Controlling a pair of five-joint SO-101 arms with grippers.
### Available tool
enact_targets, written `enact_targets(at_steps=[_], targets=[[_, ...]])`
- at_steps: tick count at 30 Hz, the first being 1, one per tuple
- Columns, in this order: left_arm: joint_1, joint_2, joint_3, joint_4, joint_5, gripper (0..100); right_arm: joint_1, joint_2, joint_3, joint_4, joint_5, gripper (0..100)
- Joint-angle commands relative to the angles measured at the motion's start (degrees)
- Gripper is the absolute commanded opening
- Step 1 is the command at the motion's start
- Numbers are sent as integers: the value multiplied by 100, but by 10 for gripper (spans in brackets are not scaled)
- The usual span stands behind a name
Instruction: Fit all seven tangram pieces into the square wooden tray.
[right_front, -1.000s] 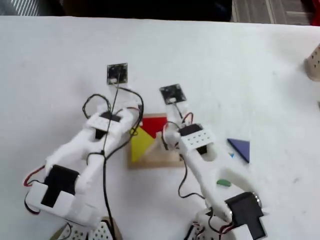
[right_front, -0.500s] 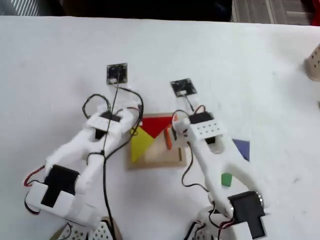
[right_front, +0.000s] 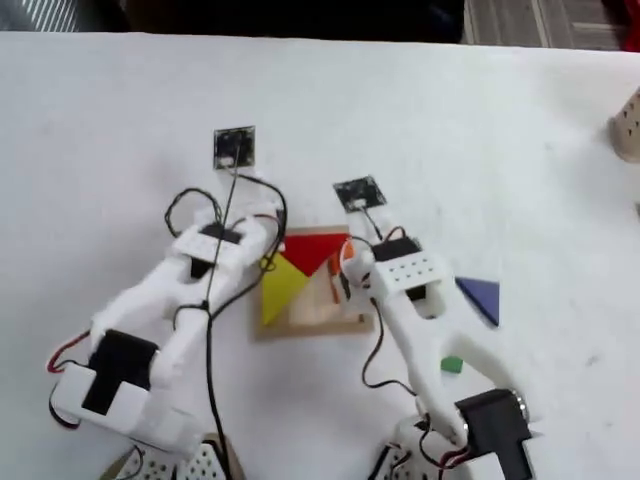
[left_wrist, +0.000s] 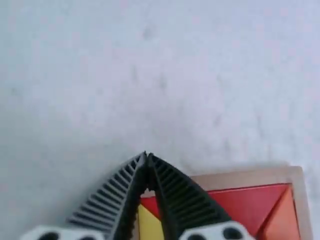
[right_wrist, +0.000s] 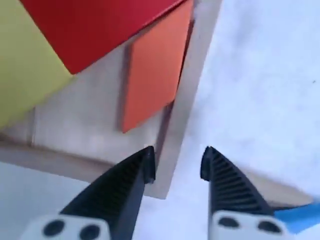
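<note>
Right gripper (right_wrist: 178, 153) over tray's rim beside orange piece

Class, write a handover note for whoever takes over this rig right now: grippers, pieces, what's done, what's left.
Left gripper: shut, empty, at a corner of the wooden tray.
Right gripper: open, empty, over the tray's rim beside the orange piece.
Done: red triangle, yellow triangle and orange piece in the tray.
Left: blue triangle and green piece on the table.

White table (right_front: 480, 120) with wooden tray (right_front: 310, 318), blue triangle (right_front: 483, 295), seemingly a small green piece (right_front: 452, 365)
</note>
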Motion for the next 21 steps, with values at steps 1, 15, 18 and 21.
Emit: enact_targets(at_steps=[1,15,18,21], targets=[[40,-22,0,-105,-53,23,-31,-215,185,-338,114,149],[31,-22,0,-97,-53,23,127,-268,440,-391,527,20],[31,-22,0,-97,-53,23,435,-286,404,-22,862,19],[31,-22,0,-97,-53,23,593,-286,466,382,1257,19]])
